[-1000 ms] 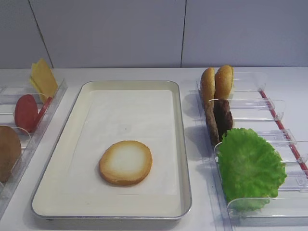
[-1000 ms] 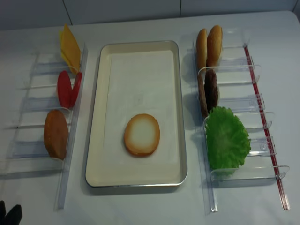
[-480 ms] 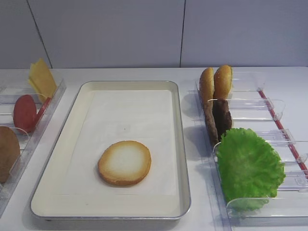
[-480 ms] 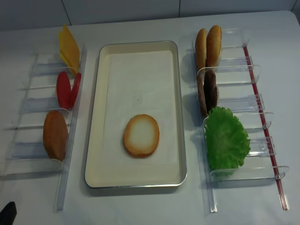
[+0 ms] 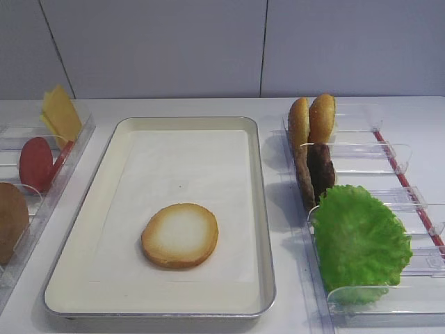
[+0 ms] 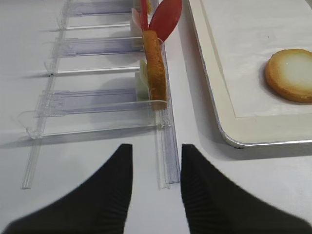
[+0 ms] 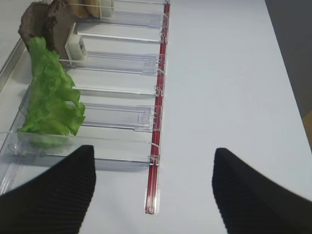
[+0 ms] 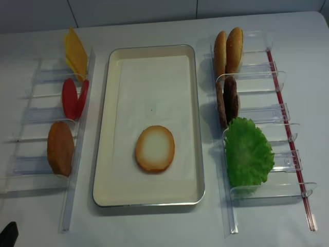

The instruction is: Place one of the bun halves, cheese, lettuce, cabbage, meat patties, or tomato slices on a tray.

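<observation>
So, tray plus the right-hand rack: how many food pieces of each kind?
Bun halves: 3, one on the tray, two on edge in the rack
Meat patties: 2
Lettuce: 1
Total: 6

We see the brown domed bun half (image 5: 11,221) cut by the exterior view's edge at nine o'clock. The left gripper (image 6: 155,195) and right gripper (image 7: 153,190) show only dark fingers cut off at six o'clock. The meat patties (image 7: 46,23) are clipped at eleven o'clock in the right wrist view.
</observation>
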